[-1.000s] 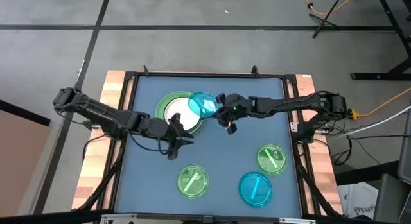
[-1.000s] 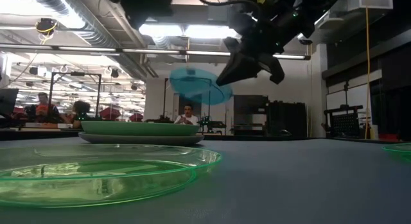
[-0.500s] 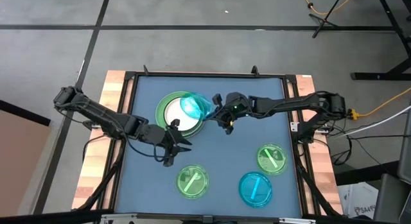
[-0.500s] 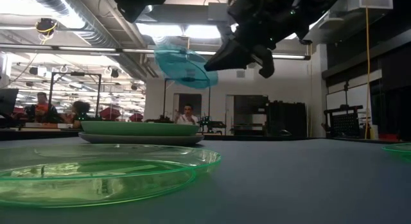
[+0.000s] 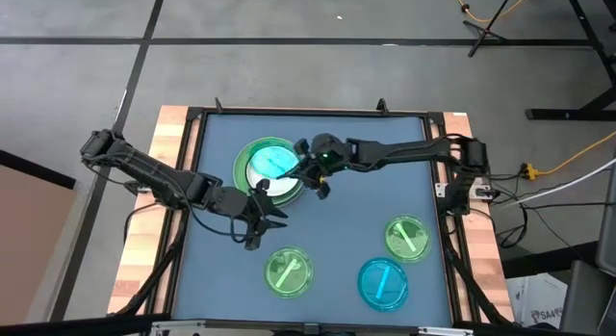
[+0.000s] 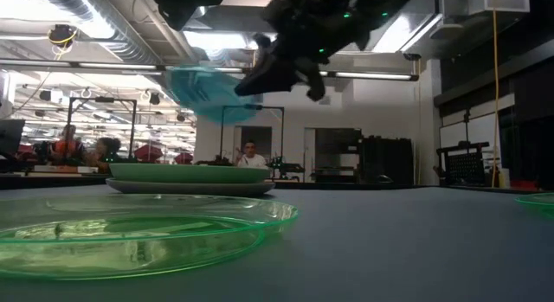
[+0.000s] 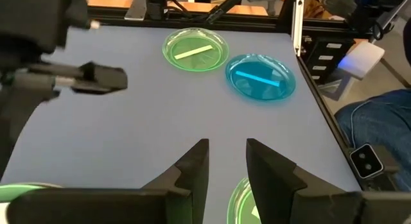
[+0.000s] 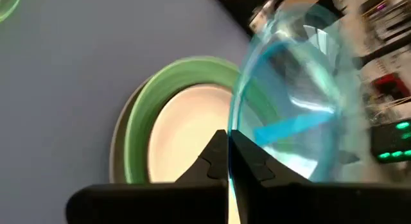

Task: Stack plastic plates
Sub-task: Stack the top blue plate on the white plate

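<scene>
A stack of plates stands at the table's far left: a large light green plate with a small white plate on it. My right gripper is shut on a small translucent blue plate above the stack; the plate also shows in the low view and the right wrist view. My left gripper is open and empty above the table, near a translucent green plate. Another green plate and a blue plate lie at the near right. My right gripper pinches the blue plate's rim between its two fingers, at the edge nearest the table's right side. The fingers come from the table's right, slanting down. The plate is lifted clear above the stack and tilted, its free edge higher.
The table has a dark raised frame with wooden boards at both sides. Open mat lies in the middle and far right. In the low view a green plate lies close to the camera, and people sit in the room behind.
My right gripper has carried the blue plate toward the table's left edge, from beside the stack's right rim to above the white plate; the plate stays lifted and tilted. My left gripper has drawn back a little from the stack toward the near edge.
</scene>
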Robot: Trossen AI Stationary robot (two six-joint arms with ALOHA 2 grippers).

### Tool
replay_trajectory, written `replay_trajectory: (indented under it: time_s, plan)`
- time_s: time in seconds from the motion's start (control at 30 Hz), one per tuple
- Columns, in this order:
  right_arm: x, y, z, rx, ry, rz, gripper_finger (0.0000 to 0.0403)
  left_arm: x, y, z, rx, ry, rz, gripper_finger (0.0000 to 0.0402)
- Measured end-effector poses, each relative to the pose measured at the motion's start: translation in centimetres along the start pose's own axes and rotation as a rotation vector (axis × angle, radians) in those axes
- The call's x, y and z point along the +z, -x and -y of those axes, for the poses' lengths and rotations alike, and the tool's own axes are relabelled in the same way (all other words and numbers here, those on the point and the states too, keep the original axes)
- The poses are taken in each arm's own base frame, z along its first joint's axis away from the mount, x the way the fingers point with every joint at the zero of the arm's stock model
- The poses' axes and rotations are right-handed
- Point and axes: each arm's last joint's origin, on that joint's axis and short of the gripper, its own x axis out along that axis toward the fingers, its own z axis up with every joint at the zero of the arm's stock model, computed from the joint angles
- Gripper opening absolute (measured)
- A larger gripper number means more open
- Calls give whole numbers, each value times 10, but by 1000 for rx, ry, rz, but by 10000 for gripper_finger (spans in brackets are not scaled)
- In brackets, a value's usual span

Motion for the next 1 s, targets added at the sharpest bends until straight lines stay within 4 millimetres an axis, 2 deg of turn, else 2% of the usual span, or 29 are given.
replay_trajectory:
  time_s: [0.1, 0.33, 0.6, 0.77, 1.0]
  plan:
    - [0, -15, 5, 13, -4, -13, 0, -1, 0, 1, -4, -3, -4, 96]
    - [-15, -39, 1, 50, -23, -90, 0, -4, 1, 6, -19, -18, -26, 96]
    - [-44, -54, -6, 110, -63, -173, 0, -4, 2, 8, -25, -22, -27, 96]
    - [-51, -63, -14, 145, -70, -187, 0, -4, 2, 8, -22, -21, -26, 96]
    - [-52, -64, -15, 150, -71, -190, 0, -4, 2, 8, -21, -22, -26, 96]
